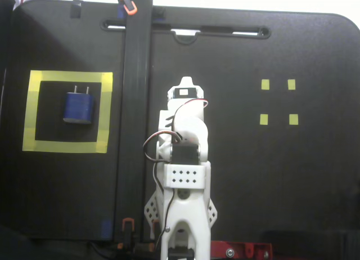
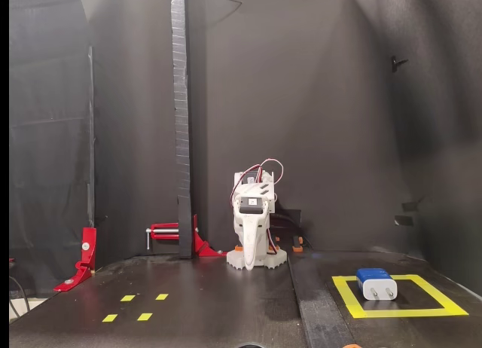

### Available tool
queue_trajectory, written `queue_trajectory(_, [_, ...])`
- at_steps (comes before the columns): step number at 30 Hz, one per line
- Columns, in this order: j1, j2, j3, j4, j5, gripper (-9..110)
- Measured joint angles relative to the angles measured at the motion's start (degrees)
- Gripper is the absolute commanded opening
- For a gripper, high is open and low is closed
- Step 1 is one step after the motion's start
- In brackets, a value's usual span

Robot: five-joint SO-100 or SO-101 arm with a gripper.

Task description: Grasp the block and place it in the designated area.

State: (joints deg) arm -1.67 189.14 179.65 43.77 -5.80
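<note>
The dark-blue block (image 1: 77, 108) lies inside the designated area (image 1: 67, 79), a yellow tape square at the left of the top-down fixed view, with its two light prongs pointing to the far edge. In the front fixed view the block (image 2: 375, 282) sits in the same yellow square (image 2: 399, 312) at the right, its white end facing the camera. My gripper (image 1: 186, 80) is held out in front of the arm's base in the middle of the table, well apart from the block. In the front fixed view the gripper (image 2: 251, 265) points down with its jaws together and nothing in them.
A tall black post (image 2: 179, 122) stands just left of the arm; from above a flat black bar (image 1: 135, 102) runs between arm and tape square. A small yellow tape square (image 1: 265, 84) is one of several at the right. Red clamps (image 2: 84, 257) sit at the front view's left.
</note>
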Motion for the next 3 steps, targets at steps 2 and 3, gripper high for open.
queue_trajectory(2, [0.0, 0.0, 0.0, 0.0, 0.0, 0])
queue_trajectory(3, [0.0, 0.0, 0.0, 0.0, 0.0, 0])
